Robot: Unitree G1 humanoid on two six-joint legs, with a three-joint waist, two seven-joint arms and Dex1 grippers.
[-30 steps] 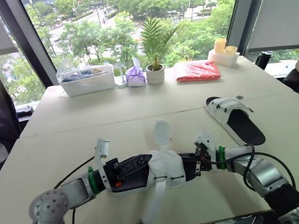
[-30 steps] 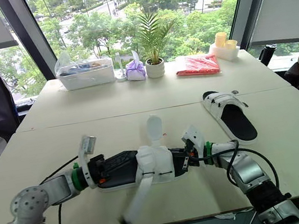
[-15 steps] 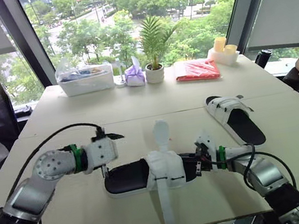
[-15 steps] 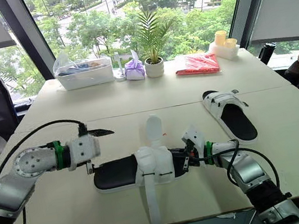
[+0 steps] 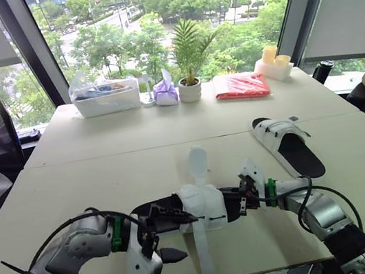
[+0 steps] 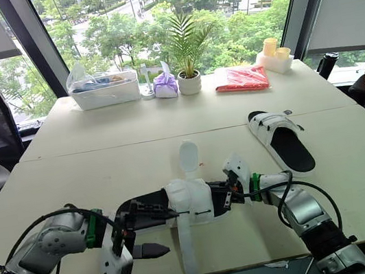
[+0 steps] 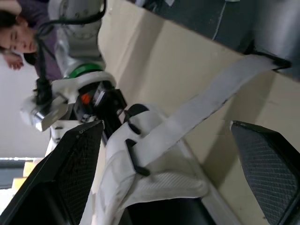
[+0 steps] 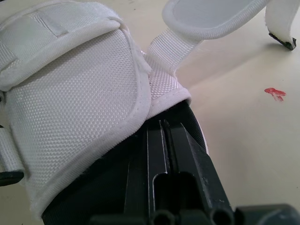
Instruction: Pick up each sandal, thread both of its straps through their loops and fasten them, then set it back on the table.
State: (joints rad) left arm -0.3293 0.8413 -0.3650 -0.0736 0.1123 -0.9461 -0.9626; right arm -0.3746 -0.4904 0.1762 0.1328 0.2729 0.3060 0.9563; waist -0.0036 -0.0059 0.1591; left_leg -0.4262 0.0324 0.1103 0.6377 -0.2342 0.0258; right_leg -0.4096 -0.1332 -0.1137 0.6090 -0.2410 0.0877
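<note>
- Clamping the right pincer (image 5: 238,201) on the toe end of the near sandal (image 5: 203,203), flat at the front centre of the desk (image 5: 104,170).
- Holding the left pincer (image 5: 174,236) spread apart at its heel.
- Showing one strap (image 5: 205,258) draped over the desk edge, and the second sandal (image 5: 288,144) farther right.

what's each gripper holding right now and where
Right gripper grips the white-strapped black sandal at its toe end; left gripper is open, holding nothing.
</note>
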